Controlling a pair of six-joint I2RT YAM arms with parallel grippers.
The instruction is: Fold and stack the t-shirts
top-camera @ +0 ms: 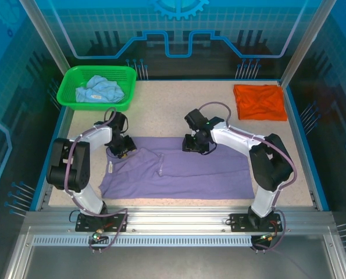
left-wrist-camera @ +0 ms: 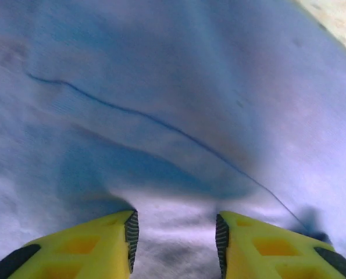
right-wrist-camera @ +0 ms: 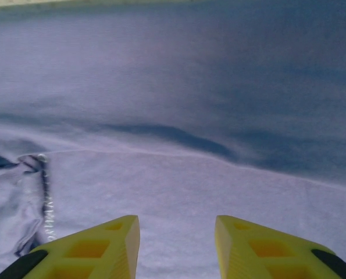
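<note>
Beige speckled tabletop (top-camera: 161,110), seen from the top external view, sat inside blue printed walls with an aluminium rail (top-camera: 178,218) along the near edge. You had three t-shirts to count. One lavender-purple shirt (top-camera: 184,174) was spread flat across the near middle of the table. One orange shirt (top-camera: 260,102) was folded at the far right corner. One light blue shirt (top-camera: 100,90) was crumpled inside the single green basket (top-camera: 68,93) at the far left corner. Your two arms reached inward over the purple shirt. The left gripper (top-camera: 121,148) was at its far left edge and the right gripper (top-camera: 195,145) at its far edge near the middle. The orange shirt and the basket lay well apart from both grippers.

Left wrist view: purple cloth lay close under your two yellow fingers (left-wrist-camera: 91,244), crossed by one thin dark crease, and a sliver of tabletop showed at the upper right. The jaws stood apart with nothing pinched between them.

Right wrist view: purple cloth lay below your yellow fingers (right-wrist-camera: 266,250), with one raised fold line running across and a rumpled edge with small white marks (right-wrist-camera: 47,215) at the left. These jaws were also parted and released, holding nothing.
</note>
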